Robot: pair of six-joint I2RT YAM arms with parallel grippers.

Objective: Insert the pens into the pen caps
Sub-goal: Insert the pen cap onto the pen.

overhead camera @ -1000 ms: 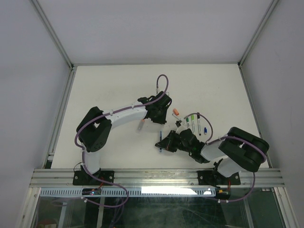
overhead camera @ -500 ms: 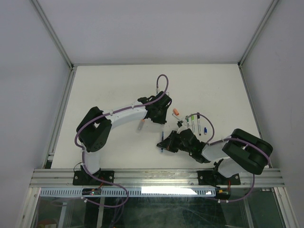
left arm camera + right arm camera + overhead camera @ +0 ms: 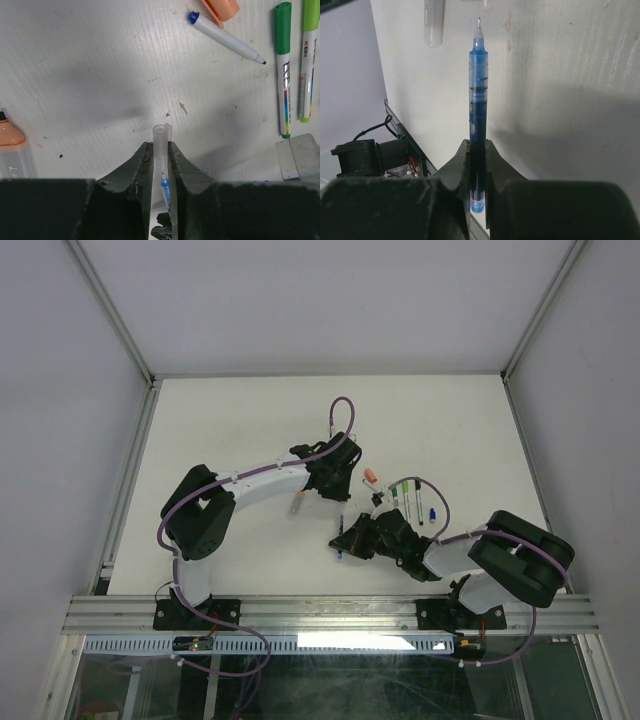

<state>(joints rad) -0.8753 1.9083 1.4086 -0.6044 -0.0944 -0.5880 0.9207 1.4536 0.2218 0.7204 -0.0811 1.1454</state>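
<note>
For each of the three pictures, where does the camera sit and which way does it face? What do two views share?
Top external: fixed above and behind the bases, facing down onto the table; both arms show, with left gripper and right gripper.
Left wrist: on the left arm, facing along its fingers, which pinch a clear cap.
Right wrist: on the right arm, facing along its fingers, which pinch a blue pen.
Shared: top and left wrist both show the green pens.

Pens [image 3: 409, 496] lie side by side on the table [image 3: 250, 420], behind the right claw [image 3: 345, 538].
</note>
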